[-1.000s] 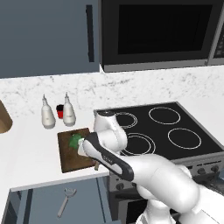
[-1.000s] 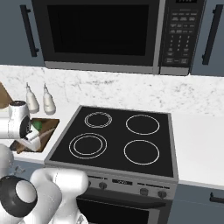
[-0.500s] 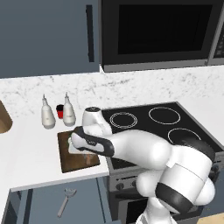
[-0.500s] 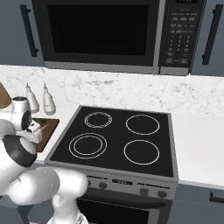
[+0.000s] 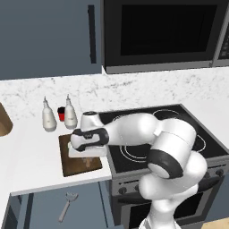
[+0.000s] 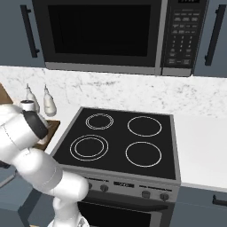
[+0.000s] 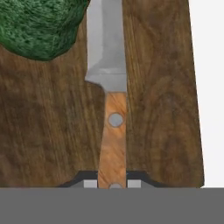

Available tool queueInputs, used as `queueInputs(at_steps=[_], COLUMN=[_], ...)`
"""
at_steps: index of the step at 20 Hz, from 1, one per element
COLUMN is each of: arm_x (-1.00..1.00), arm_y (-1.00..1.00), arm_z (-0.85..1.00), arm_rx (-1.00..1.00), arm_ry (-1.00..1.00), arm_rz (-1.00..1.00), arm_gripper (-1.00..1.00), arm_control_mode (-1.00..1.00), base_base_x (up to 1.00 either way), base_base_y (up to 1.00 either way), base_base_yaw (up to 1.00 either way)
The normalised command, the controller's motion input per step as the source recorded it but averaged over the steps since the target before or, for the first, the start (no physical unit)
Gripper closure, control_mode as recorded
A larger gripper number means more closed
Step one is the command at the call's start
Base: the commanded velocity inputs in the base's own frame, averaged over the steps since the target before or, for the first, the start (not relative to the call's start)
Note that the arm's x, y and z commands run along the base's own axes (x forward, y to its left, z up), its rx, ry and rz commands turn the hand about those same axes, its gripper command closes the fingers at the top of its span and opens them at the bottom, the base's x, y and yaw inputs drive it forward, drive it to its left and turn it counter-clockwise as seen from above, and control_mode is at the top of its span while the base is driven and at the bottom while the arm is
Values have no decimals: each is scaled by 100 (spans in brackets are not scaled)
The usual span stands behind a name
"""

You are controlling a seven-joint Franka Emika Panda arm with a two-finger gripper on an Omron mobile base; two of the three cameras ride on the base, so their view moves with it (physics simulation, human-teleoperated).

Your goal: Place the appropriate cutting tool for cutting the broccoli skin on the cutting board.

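Gripper (image 7: pixel 112 184) low over the cutting board (image 7: pixel 166 109), our fingertips pinching the butt of the knife (image 7: pixel 113 131) handle, blade lying along the board beside the broccoli (image 7: pixel 41 26) at its far end.

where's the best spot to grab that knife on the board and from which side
Take the knife by its orange-brown wooden handle, coming straight down from above with the pincer closing across the handle's narrow width. It lies flat on the cutting board, and the grey blade end runs beside the broccoli, so the handle end is likely clearer.
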Motion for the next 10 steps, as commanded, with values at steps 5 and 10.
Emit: queueInputs(at_steps=[5,10], arm_x=[8,0], arm_y=[7,11], arm_z=[-29,-11], arm_rx=[0,0], arm_ry=[0,0], arm_rz=[0,0], arm_gripper=[100,-100], arm_control_mode=[-100,-100], base_base_x=[0,0], base_base_y=[0,0], base_base_yaw=[0,0])
